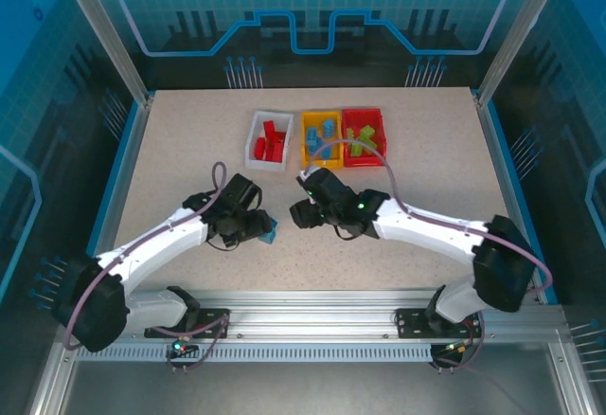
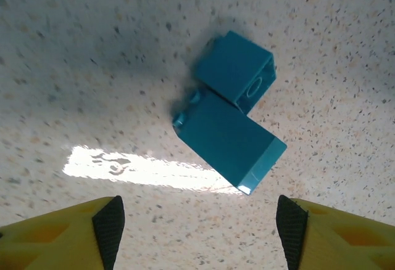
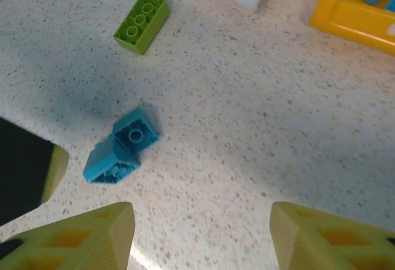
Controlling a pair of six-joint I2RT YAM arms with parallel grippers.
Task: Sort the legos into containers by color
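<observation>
Your sorting looks nearly done. At 12 o'clock on the speckled beige surface (image 1: 170,169), the white plastic bin (image 1: 265,163) holds red bricks, the orange-yellow plastic bin (image 1: 320,162) holds blue ones, and the red plastic bin (image 1: 382,135) holds lime-green ones. I judge 3 pieces are left. 2 teal-blue studded plastic bricks (image 2: 231,128) lie touching each other on the surface; you cannot tell whether they are snapped together. 1 lime-green studded rectangular brick (image 3: 141,14) lies loose at 12 o'clock from them, toward the white bin's corner. Your left gripper (image 2: 197,233) has its jaws apart and holds nothing, with the blue pair at 12 o'clock just ahead of it. Your right gripper (image 3: 200,236) also has its jaws apart and holds nothing, with the blue pair at 10 o'clock. No brand, label or writing can be read on the bricks or bins.
</observation>
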